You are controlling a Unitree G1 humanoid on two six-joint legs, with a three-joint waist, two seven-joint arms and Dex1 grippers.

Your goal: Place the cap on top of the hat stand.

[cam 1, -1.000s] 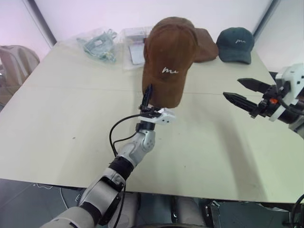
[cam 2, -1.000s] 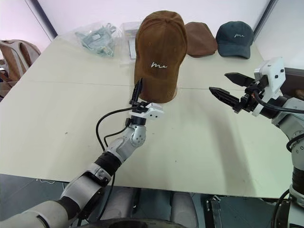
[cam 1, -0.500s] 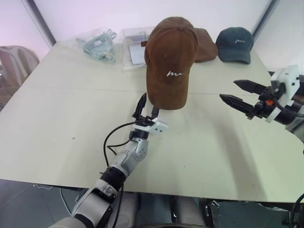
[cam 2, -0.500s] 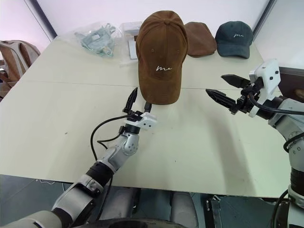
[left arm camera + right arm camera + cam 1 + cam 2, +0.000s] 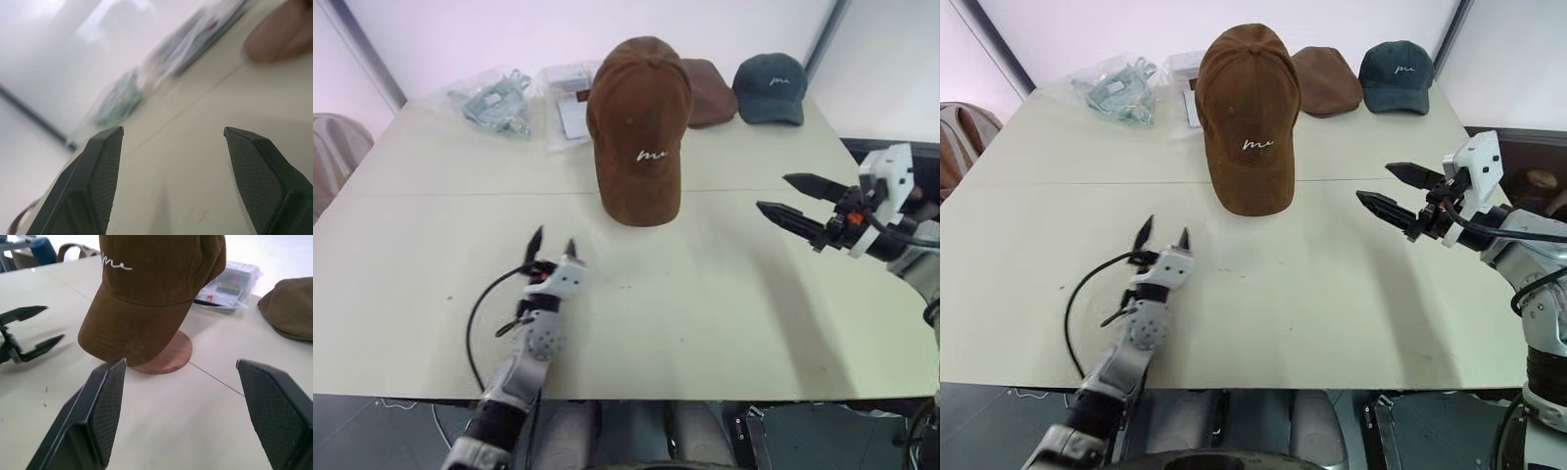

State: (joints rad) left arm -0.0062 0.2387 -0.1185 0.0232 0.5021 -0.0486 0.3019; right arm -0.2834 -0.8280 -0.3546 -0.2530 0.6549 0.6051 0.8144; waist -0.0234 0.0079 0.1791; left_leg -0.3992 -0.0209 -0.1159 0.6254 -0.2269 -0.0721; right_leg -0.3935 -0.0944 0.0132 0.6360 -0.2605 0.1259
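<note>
So the cap (image 5: 639, 122) is sitting up on the stand (image 5: 166, 356), brim hanging down toward the near side, white script facing the camera. All you can see of the stand is the round wooden base poking out under the brim in the right wrist view. It's in the far middle of the desk (image 5: 724, 313).

The left gripper (image 5: 554, 247) is low over the near left part of the desk, fingers spread apart, nothing in them, well apart from the cap. The right gripper (image 5: 795, 199) hangs over the right side, pointing left toward the cap, fingers also wide apart and holding nothing.

Behind the cap on the far side there's a plain brown cap (image 5: 710, 88) and a dark green cap (image 5: 770, 88) to its right. Off to the far left are a couple of clear plastic bags (image 5: 494, 98) with stuff in them.
</note>
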